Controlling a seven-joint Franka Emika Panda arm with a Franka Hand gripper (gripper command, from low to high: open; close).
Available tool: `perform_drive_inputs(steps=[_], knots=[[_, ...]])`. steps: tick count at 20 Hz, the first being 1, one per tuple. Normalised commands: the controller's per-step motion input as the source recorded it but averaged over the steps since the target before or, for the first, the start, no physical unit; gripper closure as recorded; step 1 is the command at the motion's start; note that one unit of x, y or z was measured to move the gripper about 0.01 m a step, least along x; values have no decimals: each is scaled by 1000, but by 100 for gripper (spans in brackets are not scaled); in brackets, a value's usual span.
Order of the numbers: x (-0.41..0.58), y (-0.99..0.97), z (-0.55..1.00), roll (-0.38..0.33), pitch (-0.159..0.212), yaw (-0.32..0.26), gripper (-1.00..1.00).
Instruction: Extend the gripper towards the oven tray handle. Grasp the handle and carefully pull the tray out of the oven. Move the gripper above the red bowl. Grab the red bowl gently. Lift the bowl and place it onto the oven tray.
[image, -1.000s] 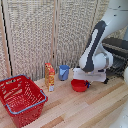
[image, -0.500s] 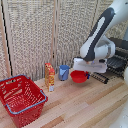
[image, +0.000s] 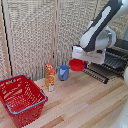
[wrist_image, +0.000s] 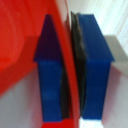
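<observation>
Red bowl (image: 77, 64): airborne, hanging at my gripper (image: 80, 56), well clear of the wooden table (image: 85, 105); half a second back it sat lower and nearer the blue cup (image: 64, 72), a second back it rested on the table beneath me, so the pick is done and the carry toward the rack is under way. Gripper, wrist view (wrist_image: 71, 67): both blue fingers (wrist_image: 95, 70) nearly closed, the thin red rim (wrist_image: 67, 75) pinched between their dark pads, one finger inside the bowl and one outside; the hold looks narrow, judged secure enough for a slow move. Tray (image: 107, 67): pulled out of the oven (image: 117, 55), its dark bars just beyond the bowl on the side away from the cup, a little below it; what remains, by my reading, is a short traverse and a gentle lowering. Blue cup: just beside and under the bowl. Orange carton (image: 49, 76): past the cup, upright. Red mesh basket (image: 21, 99): farthest off, well apart, untouched.
</observation>
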Motion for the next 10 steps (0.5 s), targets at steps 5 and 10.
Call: perform_drive_inputs(steps=[5,10], knots=[[398,-583,906,30,79,-108,100],[233,-876,704,73,77,-21,100]])
